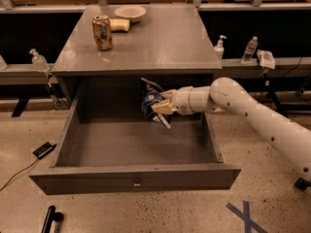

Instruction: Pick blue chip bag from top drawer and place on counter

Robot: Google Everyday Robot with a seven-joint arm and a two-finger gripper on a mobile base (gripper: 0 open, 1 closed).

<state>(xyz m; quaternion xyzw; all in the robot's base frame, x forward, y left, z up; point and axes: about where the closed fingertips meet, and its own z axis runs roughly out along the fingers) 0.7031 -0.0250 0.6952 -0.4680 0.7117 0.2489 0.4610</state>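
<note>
Open drawer (131, 147) in the foreground, its floor bare, with the front panel and lock nearest the camera. Above the drawer's rear half, the end effector (161, 108) at the tip of the white arm (252, 118) is clenched on the bag (149, 99), which hangs clear of the drawer floor with its top just under the front edge of the desk (165, 40). The fingers appear to pinch only one side of the crinkled foil, so the hold is judged shallow: the bag may slide out and fall back into the drawer, most likely during a quick swing. A second hazard is the overhanging desk edge; a straight rise from this position would probably catch the bag's top against it and strip the bag from the grasp, so the bag first has to come out toward the camera. Farther back, the can (102, 32) and the bowl (129, 12) occupy the desk's left rear; a sweep across that side could topple the can, while the right half offers bare surface.
</note>
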